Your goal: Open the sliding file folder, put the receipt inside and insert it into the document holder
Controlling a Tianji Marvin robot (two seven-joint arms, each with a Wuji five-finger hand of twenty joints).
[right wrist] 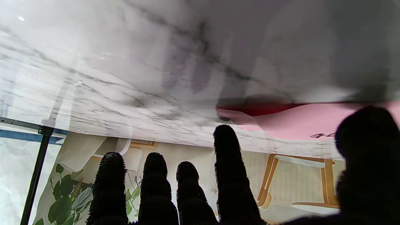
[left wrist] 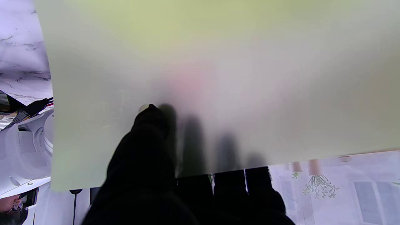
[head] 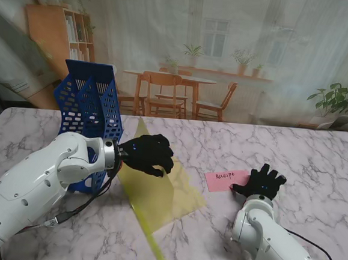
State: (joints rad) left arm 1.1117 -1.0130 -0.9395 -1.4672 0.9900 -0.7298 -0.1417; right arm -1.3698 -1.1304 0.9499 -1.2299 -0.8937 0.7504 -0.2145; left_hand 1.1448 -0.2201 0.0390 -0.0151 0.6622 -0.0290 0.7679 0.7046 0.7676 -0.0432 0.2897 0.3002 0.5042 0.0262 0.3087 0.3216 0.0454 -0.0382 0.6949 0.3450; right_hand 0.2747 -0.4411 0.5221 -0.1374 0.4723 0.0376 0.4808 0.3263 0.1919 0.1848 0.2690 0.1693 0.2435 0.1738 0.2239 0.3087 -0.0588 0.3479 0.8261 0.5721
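Blue document holder point(head: 90, 108) stood far left on tabletop point(head: 316, 159). Left hand point(head: 148, 154) was clamped on raised cover of yellow file folder point(head: 160, 195). Right hand point(head: 261, 182), fingers spread, touched pink receipt point(head: 224, 180), lying between hands.

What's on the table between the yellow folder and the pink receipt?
Nothing: the stand view shows only bare marble table between the yellow folder and the pink receipt.
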